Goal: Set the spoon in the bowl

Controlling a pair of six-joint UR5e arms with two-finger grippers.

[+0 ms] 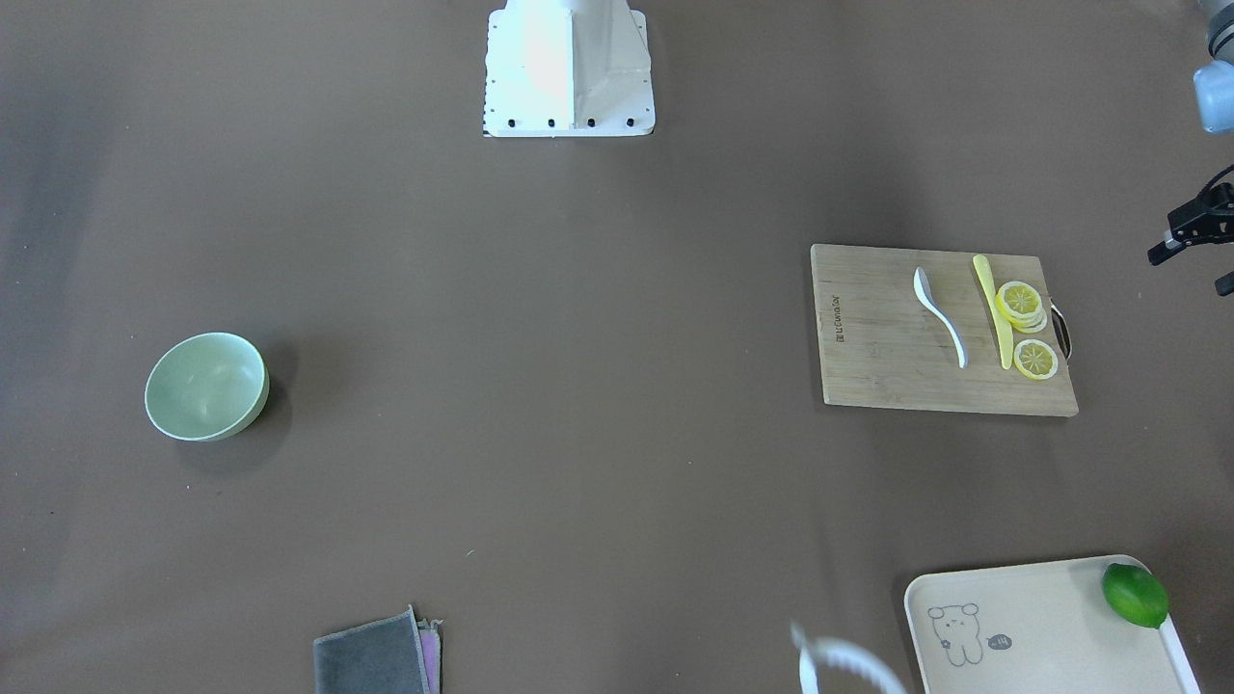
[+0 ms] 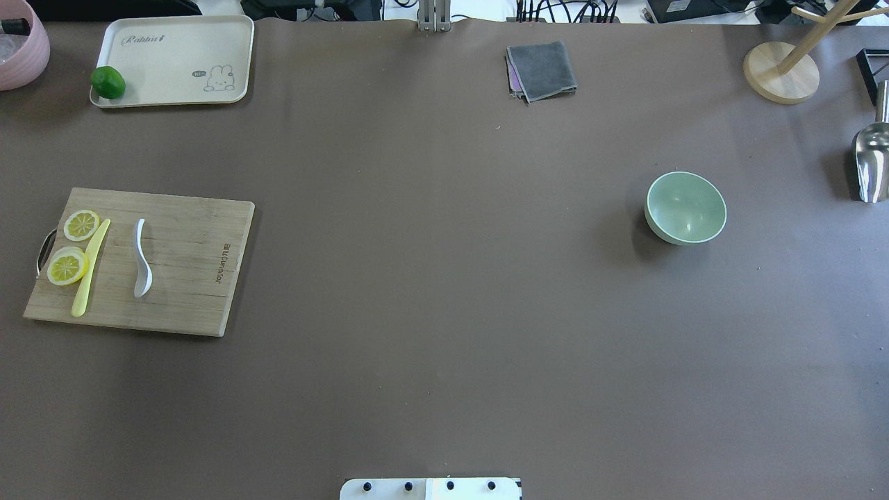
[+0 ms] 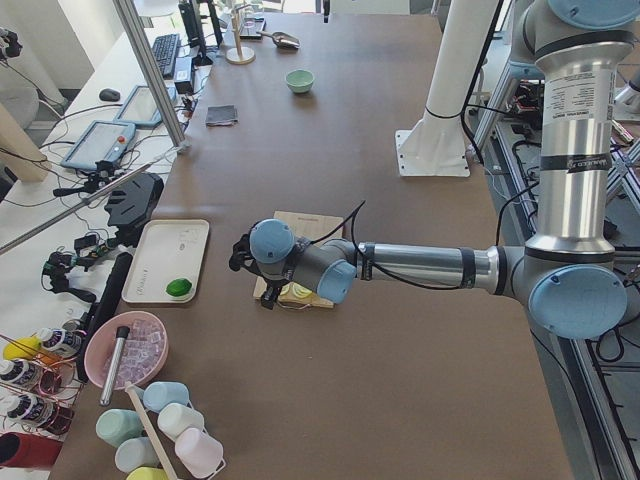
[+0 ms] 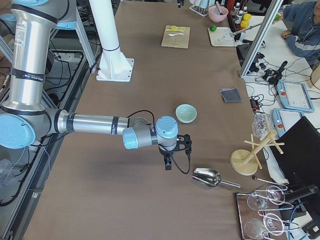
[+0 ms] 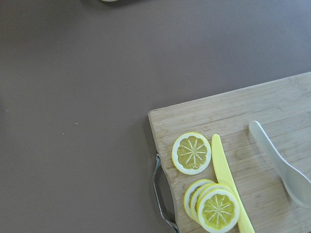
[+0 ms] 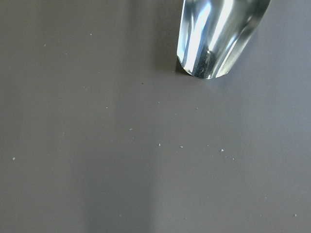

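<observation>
The white spoon (image 1: 940, 313) lies on a wooden cutting board (image 1: 868, 337), beside a yellow knife; it also shows in the overhead view (image 2: 141, 260) and the left wrist view (image 5: 284, 165). The mint-green bowl (image 1: 205, 386) stands empty and upright far across the table (image 2: 686, 207). My left gripper (image 1: 1191, 270) hovers just off the board's handle end, cut by the frame edge, its fingers apart and empty. My right gripper (image 4: 170, 155) shows only in the exterior right view, near the bowl (image 4: 186, 113); it is open.
On the board lie a yellow knife (image 1: 993, 308) and lemon slices (image 1: 1020, 301). A cream tray (image 2: 173, 62) holds a lime (image 2: 107, 82). A grey cloth (image 2: 542, 69), a metal scoop (image 2: 871, 160) and a wooden stand (image 2: 781, 69) sit along the far and right edges.
</observation>
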